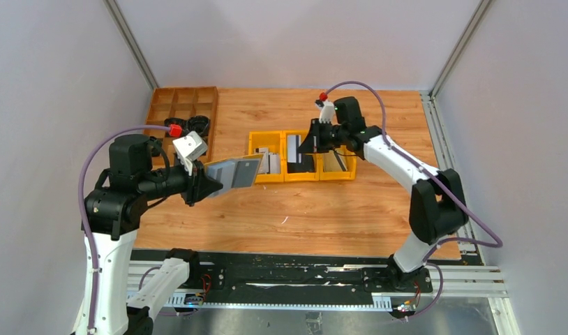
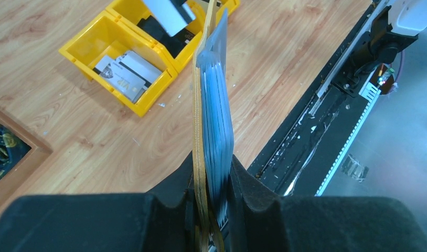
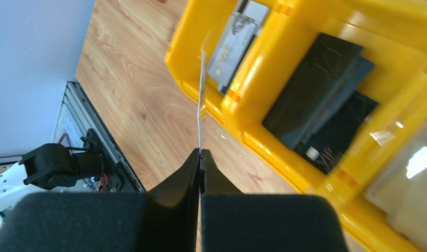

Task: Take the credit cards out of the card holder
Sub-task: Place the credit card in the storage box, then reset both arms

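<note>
Left fingers (image 2: 172, 184) are clamped on the card holder (image 2: 199, 136), holding it open in the air, well clear of the counter (image 1: 323, 216); right fingers (image 3: 174, 178) are pinched tight on one credit card (image 3: 200, 94), edge-on above the yellow bins (image 3: 243, 89). My worry: that pinch only catches the card's end, so it could swivel and drop outside a bin; the holder might also twist in its grip.

A: Where is there free room in the top view?
B: Lower centre, on the bare wooden tabletop (image 1: 323, 216) between the arms.
A: And what blocks the rest?
B: At centre stand three bright yellow plastic bins (image 1: 302, 177), with the right gripper (image 1: 302, 145) above them pinching a thin silvery credit card (image 3: 200, 105). The left gripper (image 1: 210, 183) thrusts a mustard-yellow leather-like card holder (image 1: 232, 173) towards their left end. A brown wooden compartment tray (image 1: 183, 105) fills the upper left.
</note>
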